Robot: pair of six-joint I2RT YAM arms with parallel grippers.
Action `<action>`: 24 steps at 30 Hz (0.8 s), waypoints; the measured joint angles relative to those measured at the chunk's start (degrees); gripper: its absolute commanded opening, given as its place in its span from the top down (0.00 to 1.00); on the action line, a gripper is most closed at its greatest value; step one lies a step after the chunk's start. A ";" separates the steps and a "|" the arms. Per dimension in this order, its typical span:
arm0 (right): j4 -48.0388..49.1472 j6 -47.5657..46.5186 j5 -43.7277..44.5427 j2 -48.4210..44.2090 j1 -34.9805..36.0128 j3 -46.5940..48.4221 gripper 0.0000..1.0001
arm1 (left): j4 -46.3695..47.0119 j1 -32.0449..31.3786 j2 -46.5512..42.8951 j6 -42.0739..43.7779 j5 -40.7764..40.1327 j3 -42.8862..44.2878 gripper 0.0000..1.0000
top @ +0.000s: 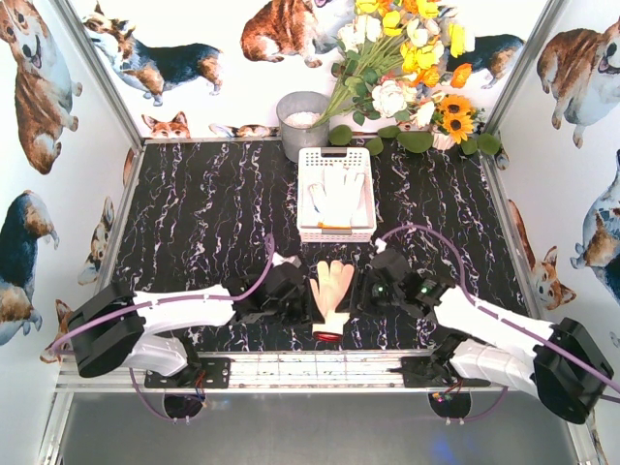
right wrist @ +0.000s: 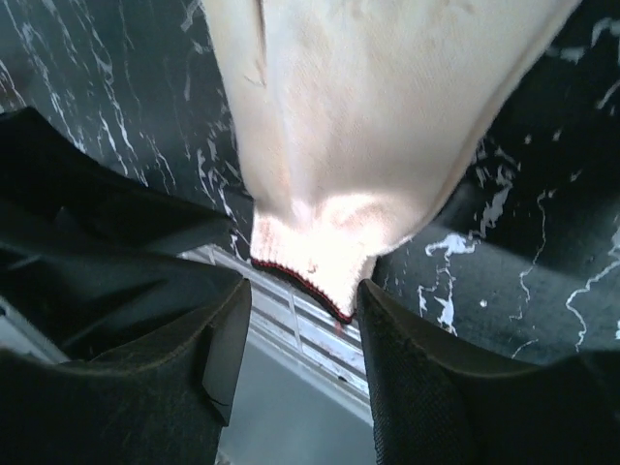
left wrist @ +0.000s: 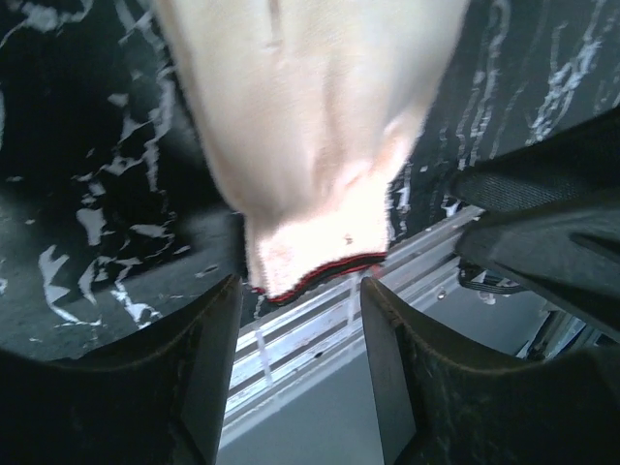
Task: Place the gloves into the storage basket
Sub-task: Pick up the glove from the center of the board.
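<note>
Black marbled table [top: 194,213] carries a cream, red-cuffed glove [top: 332,289] between left tool [top: 304,296] and right tool [top: 364,291], both spread apart.

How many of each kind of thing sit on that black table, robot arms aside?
Gloves: at least 2: a cream glove on the table, white gloves overlapped in the basket
Baskets: 1
Buckets: 1
Flower bunches: 1
Total: at least 5
</note>
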 measured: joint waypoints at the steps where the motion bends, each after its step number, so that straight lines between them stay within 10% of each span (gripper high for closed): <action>1: 1.09 1.33 -1.16 -0.72 0.00 -1.33 0.49 | 0.70 0.02 -0.07 -0.61 0.39 -1.16 0.49; 24: 11.32 9.53 -7.02 8.66 2.01 -8.74 0.77 | 24.22 2.16 5.66 -11.30 8.81 -11.98 0.57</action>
